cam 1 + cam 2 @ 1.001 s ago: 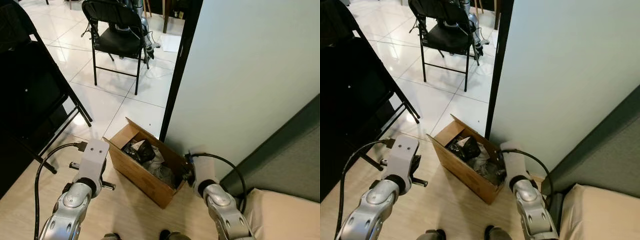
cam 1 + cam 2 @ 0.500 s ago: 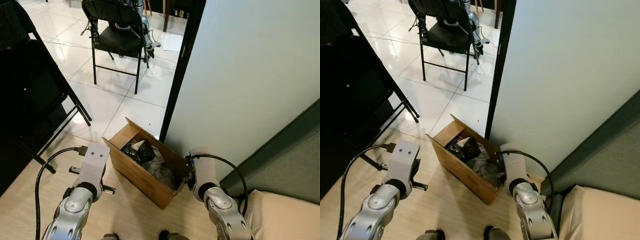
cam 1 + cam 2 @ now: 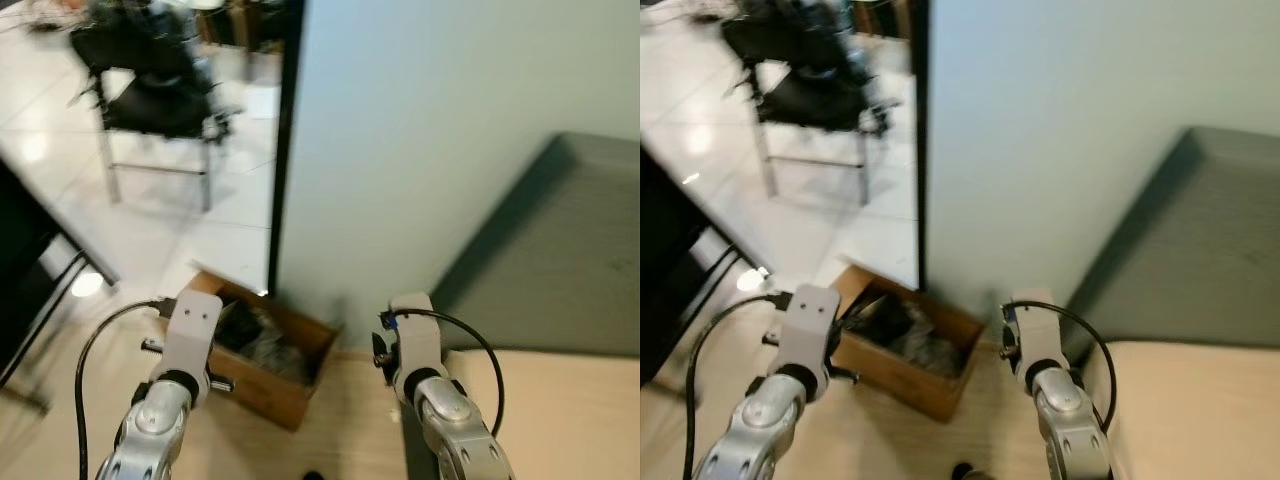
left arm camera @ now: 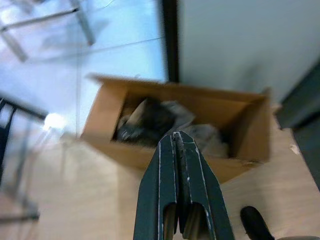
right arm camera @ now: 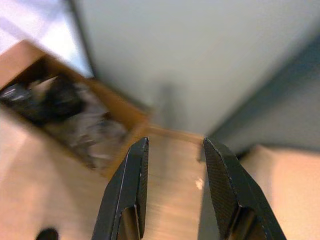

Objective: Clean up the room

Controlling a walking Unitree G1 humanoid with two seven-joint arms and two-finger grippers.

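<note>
One open cardboard box (image 3: 262, 355) sits on the pale wooden floor (image 3: 890, 430), its far corner tucked close to the foot of a pale wall (image 3: 400, 150) whose left edge is marked by a dark vertical frame (image 3: 284, 140). The box holds a jumble of dark and crumpled grey trash (image 4: 160, 120); the pieces are too blurred to count. To the left of the frame, glossy white tiles (image 3: 150, 220) run away toward one black folding chair (image 3: 155, 100) at the far side, leaving open floor between chair and box. At the far left edge stands a black frame with thin legs (image 3: 40, 300). To the right, a grey upholstered panel (image 3: 560, 250) rises, with a beige mattress (image 3: 560, 410) near its base.

The left tool (image 4: 177, 145) hangs above the box's near side, its two black fingers pressed together and holding nothing. The right tool (image 5: 172, 145) hangs just right of the box, over bare floor by the wall, its fingers spread apart and empty.
</note>
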